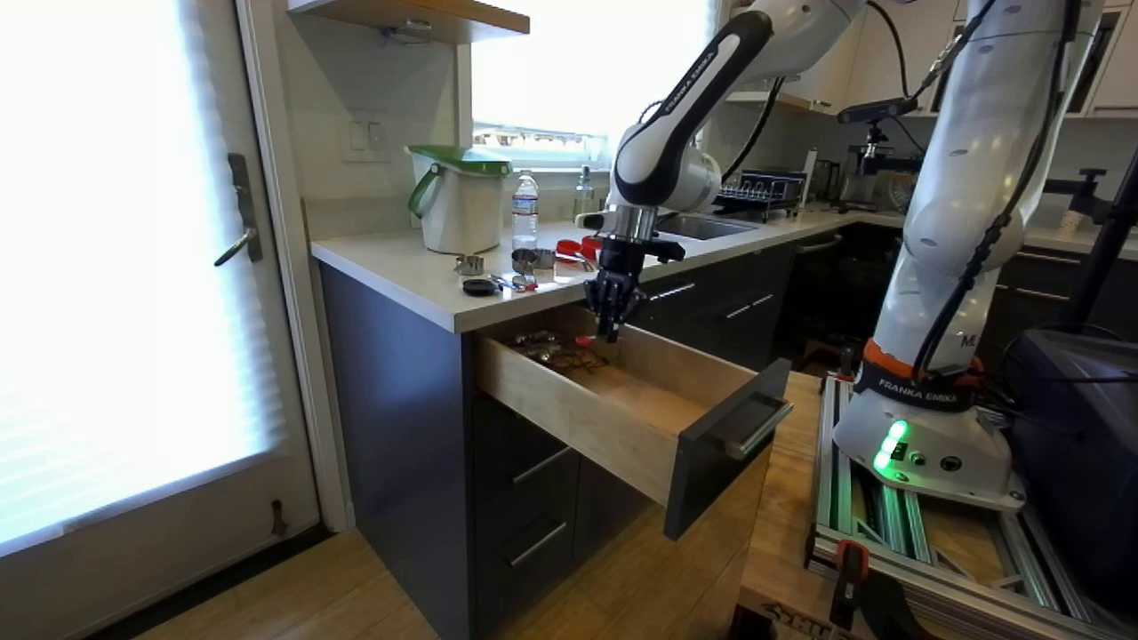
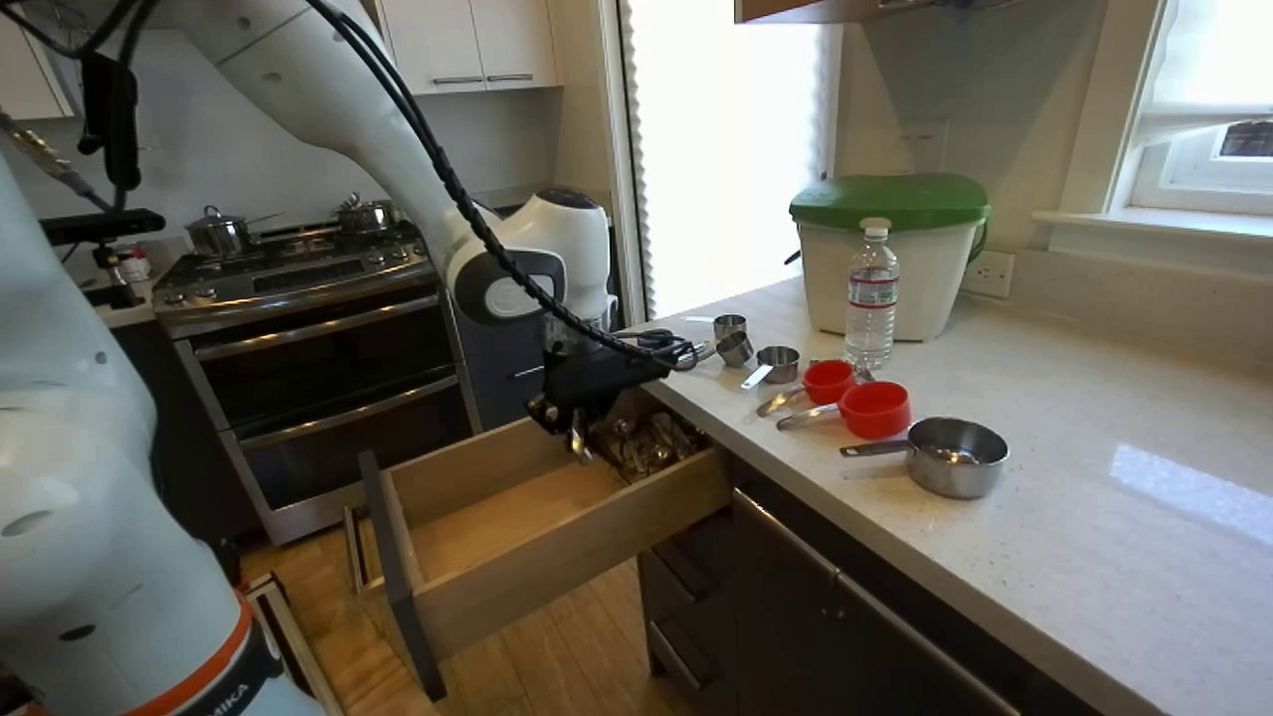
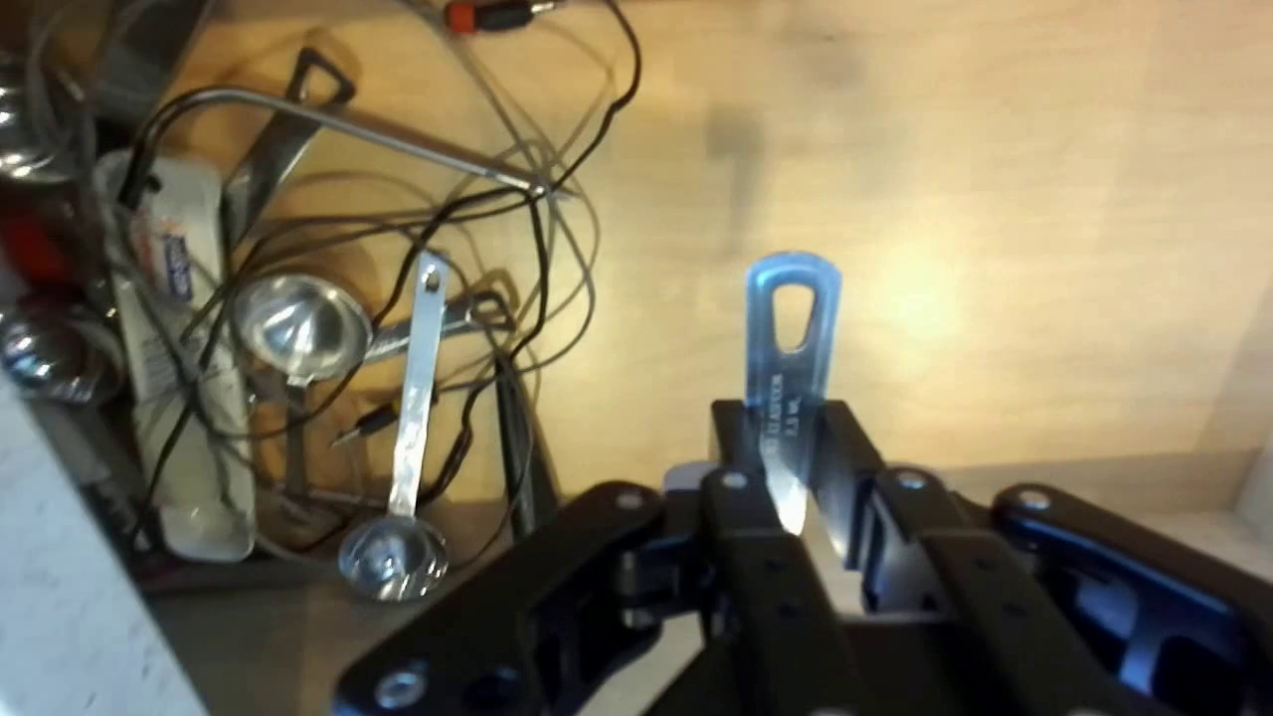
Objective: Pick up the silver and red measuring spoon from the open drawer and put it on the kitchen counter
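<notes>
My gripper (image 3: 789, 428) is shut on the silver handle of a measuring spoon (image 3: 791, 338). The slotted handle end points away from the fingers; the bowl is hidden in the wrist view. In an exterior view the gripper (image 1: 608, 329) points down over the open drawer (image 1: 569, 418), with a small red patch (image 1: 583, 341) beside the fingertips, perhaps the bowl. The silver spoon (image 2: 580, 445) also shows below the gripper in an exterior view, inside the drawer's outline (image 2: 567, 567). The pale kitchen counter (image 2: 1094, 477) lies beside and above the drawer.
Tangled cables (image 3: 537, 189) and several silver spoons (image 3: 393, 557) lie at the drawer's inner end. On the counter stand red measuring cups (image 2: 875, 410), steel cups (image 2: 957, 457), a water bottle (image 2: 873, 308) and a green-lidded bin (image 2: 885, 259). The counter edge (image 3: 70, 597) is close to the gripper.
</notes>
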`<state>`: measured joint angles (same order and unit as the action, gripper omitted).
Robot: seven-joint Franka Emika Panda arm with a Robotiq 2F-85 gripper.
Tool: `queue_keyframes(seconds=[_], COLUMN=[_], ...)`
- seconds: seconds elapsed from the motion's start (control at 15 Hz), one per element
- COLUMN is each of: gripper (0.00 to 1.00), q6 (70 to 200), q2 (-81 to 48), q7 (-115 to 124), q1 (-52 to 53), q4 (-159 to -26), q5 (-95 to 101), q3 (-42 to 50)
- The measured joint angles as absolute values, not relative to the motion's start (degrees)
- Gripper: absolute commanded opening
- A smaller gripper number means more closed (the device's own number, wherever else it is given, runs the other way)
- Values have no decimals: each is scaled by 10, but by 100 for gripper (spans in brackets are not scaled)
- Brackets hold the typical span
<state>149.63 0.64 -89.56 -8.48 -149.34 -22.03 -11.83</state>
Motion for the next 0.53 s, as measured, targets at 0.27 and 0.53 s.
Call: queue_keyframes(seconds=[0.27, 0.53], gripper=[5, 5], q6=[1419, 1337], q2=[94, 135], q7=[-877, -810], q1=[-36, -10], q4=[-1478, -1421], q5=[-222, -222], q3=[-71, -25])
